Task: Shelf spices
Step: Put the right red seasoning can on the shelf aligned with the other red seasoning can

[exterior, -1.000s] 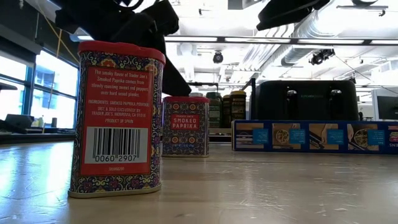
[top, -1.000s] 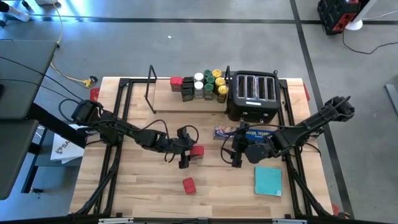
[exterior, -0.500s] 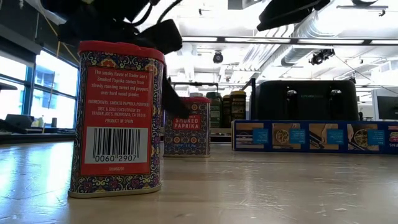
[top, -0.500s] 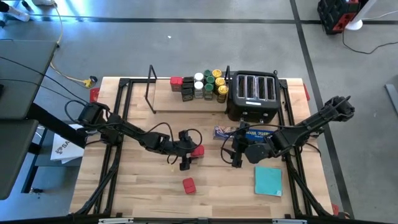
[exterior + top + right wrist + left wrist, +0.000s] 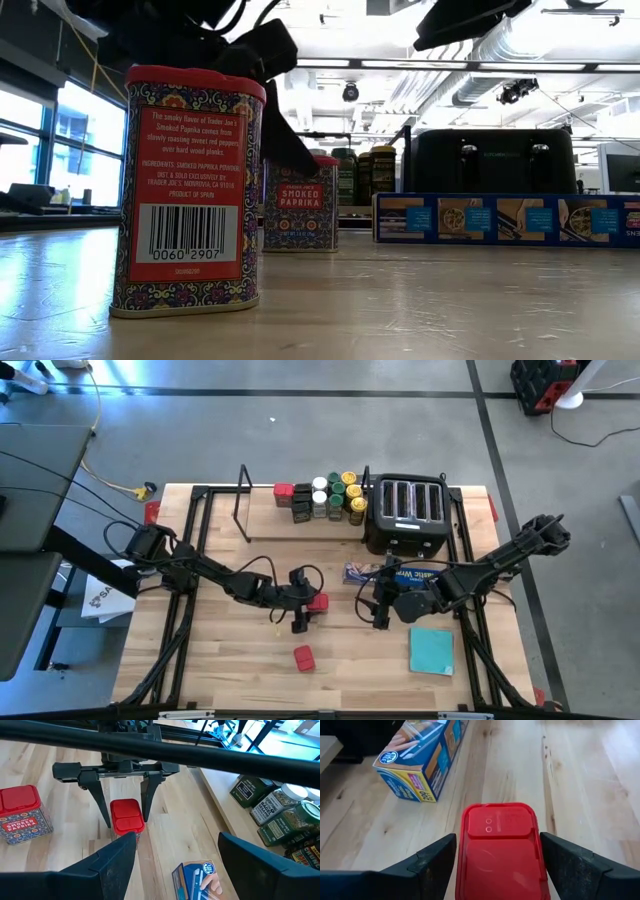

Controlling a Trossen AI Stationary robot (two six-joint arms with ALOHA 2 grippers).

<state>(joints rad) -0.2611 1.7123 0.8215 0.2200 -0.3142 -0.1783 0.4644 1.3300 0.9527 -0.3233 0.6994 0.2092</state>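
Spices first: the red rectangular paprika tin [image 5: 501, 852] stands mid-table, and my left gripper [image 5: 300, 610] straddles it, fingers spread wide, nothing clamped yet, so I reckon it's lined up for a squeeze. Right gripper [image 5: 378, 608] hangs open, empty, near the long blue plastic-wrap box [image 5: 392, 574].

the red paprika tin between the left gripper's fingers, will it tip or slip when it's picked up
The paprika tin looks rigid with flat sides, so the open left gripper should clamp it squarely. It stands tall and narrow, so a nudge might tip it. Its glossy surface could slip.
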